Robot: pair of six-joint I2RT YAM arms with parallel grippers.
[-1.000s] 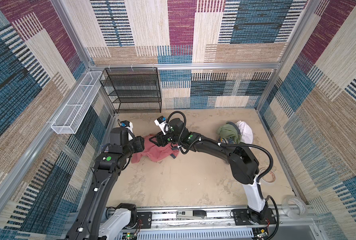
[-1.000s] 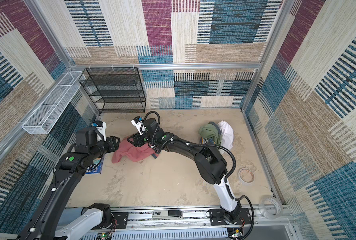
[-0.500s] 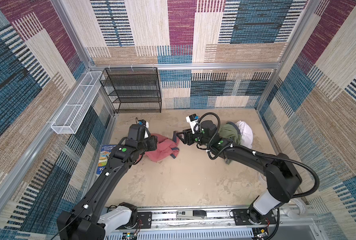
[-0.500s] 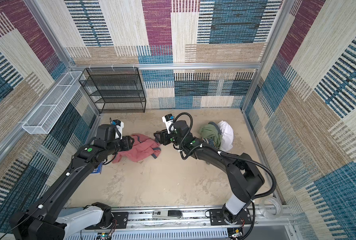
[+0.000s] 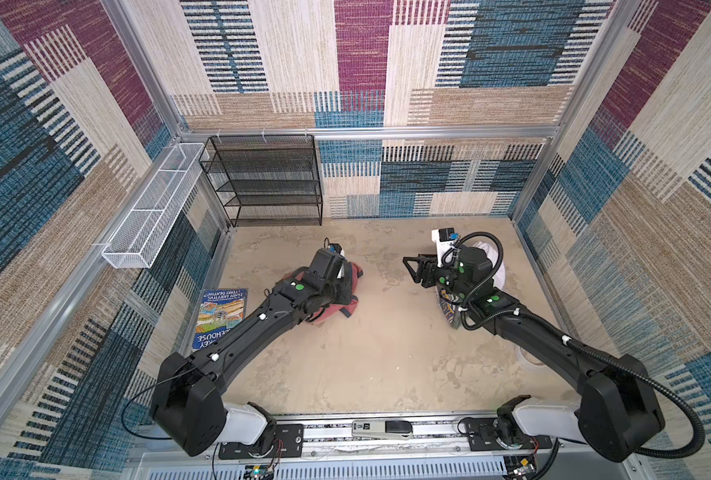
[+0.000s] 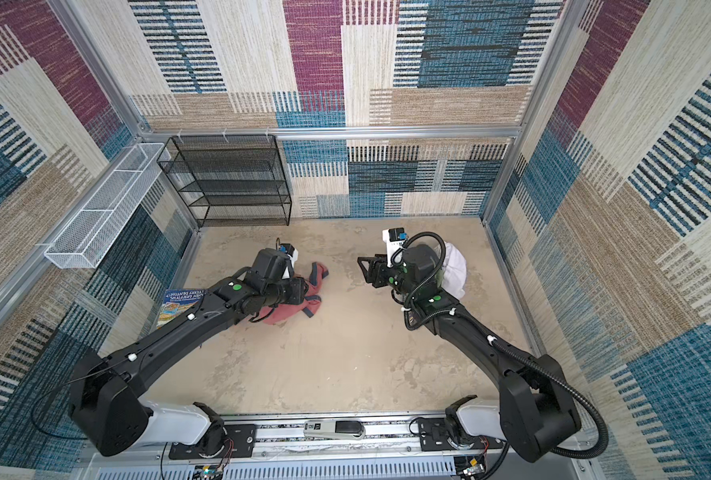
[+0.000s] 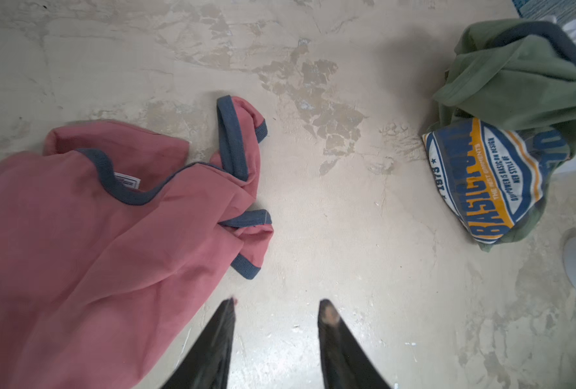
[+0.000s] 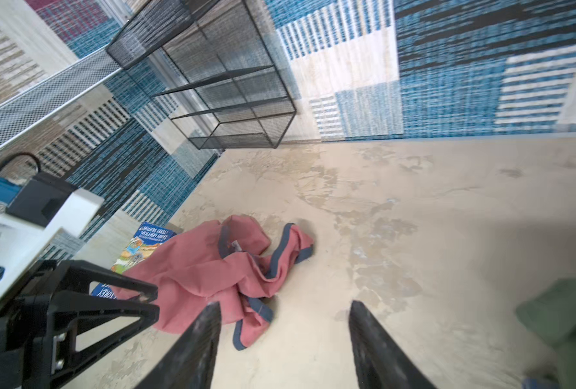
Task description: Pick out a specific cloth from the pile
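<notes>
Apparently the sorting is all but finished, so the step in hand looks like leaving the cloth clean and alone.

In both top views the cloth (image 5: 341,312) lies crumpled on the desk (image 5: 378,357) left of middle. It is well apart from the pile (image 5: 496,266) at the far right, and the left arm (image 5: 262,320) reaches over part of it. The right hand (image 5: 410,271) hangs over bare desk just beside the pile, its fingers spread and nothing in it.

From the left wrist, the left hand (image 7: 276,311) stands moderately open with only bare desk between its jaws. One fingertip (image 7: 227,313) is just beside the cloth's hem; whether it touches cannot be told. Across a clear gap sits the olive garment (image 7: 515,84), bunched over a blue-and-yellow print (image 7: 492,182).

From the right wrist, the right hand's fingers gape wide and empty, with the cloth beyond them.

To do this well, I would lift the left hand straight up, so no finger catches the grey-blue trim loops. I would also keep the right hand off the olive garment, so nothing trails back toward the cloth.
</notes>
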